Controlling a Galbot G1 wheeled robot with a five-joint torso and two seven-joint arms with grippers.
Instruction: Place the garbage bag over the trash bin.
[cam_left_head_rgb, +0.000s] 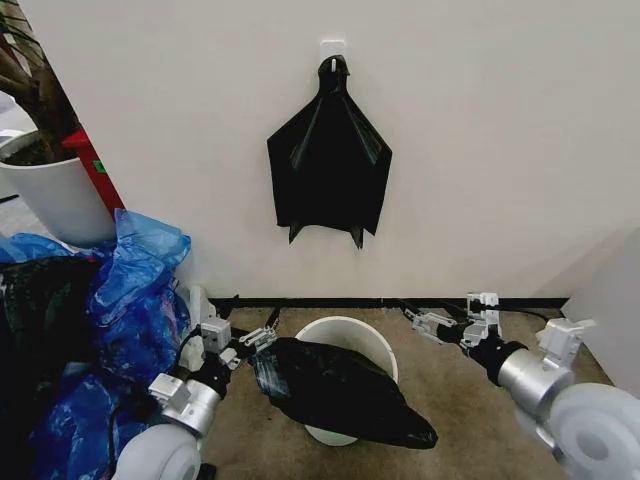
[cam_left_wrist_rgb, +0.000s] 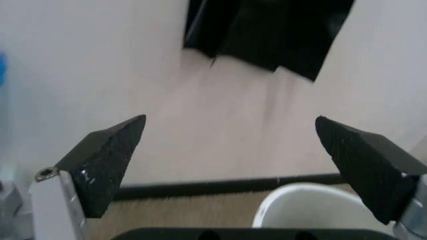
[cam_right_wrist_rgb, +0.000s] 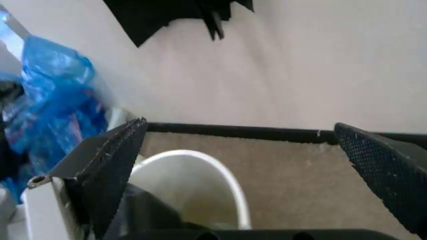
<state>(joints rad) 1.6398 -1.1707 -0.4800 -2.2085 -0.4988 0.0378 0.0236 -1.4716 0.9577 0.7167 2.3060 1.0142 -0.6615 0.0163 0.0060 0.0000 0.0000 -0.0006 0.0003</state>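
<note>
The trash bin (cam_left_head_rgb: 350, 333) is a small off-white bucket standing on the carpet close to the wall. The garbage bag (cam_left_head_rgb: 340, 388), glossy, black and wrinkled, lies crumpled across its front rim and trails off to the right. My left gripper (cam_left_head_rgb: 256, 340) hovers by the bag's left end, open with nothing between its fingers. In the left wrist view the left gripper (cam_left_wrist_rgb: 230, 120) points at the wall over the bin's rim (cam_left_wrist_rgb: 300, 197). My right gripper (cam_left_head_rgb: 434, 322) is open just right of the bin. The right wrist view shows the right gripper (cam_right_wrist_rgb: 240, 125), the bin (cam_right_wrist_rgb: 220, 175) and a piece of bag (cam_right_wrist_rgb: 143, 212).
A flat black fan-shaped bundle (cam_left_head_rgb: 330, 170) hangs on a wall hook above the bin. Bright blue plastic bags (cam_left_head_rgb: 135, 290) pile up at the left, with a large white plant pot (cam_left_head_rgb: 55, 195) behind them. A grey panel (cam_left_head_rgb: 612, 290) closes off the right side.
</note>
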